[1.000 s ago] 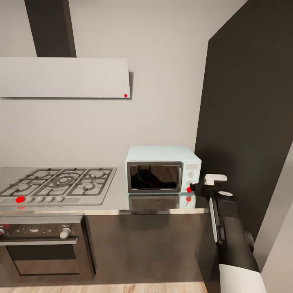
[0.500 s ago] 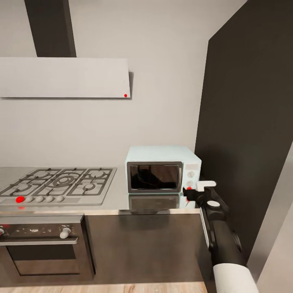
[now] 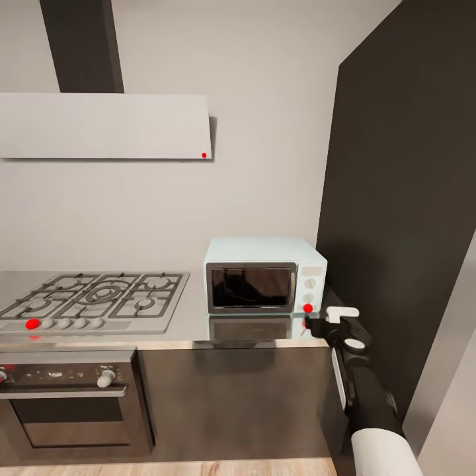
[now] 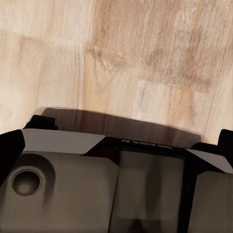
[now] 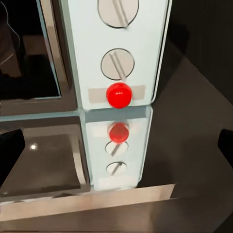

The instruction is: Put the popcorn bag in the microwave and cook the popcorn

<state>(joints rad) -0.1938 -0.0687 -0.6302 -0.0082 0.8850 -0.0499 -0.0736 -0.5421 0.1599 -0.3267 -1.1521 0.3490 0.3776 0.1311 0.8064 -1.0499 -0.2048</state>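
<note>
While scanning lower centre: one microwave (image 3: 264,274) on desk (image 3: 192,324), door shut, two white knobs, one red light (image 5: 119,94). One right gripper (image 3: 316,324), dropped lower-right since earlier, off light; jaws' state unclear.

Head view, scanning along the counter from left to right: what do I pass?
Gas hob → microwave, door shut, red light at its right end → right gripper just off that corner → dark tall panel.
</note>
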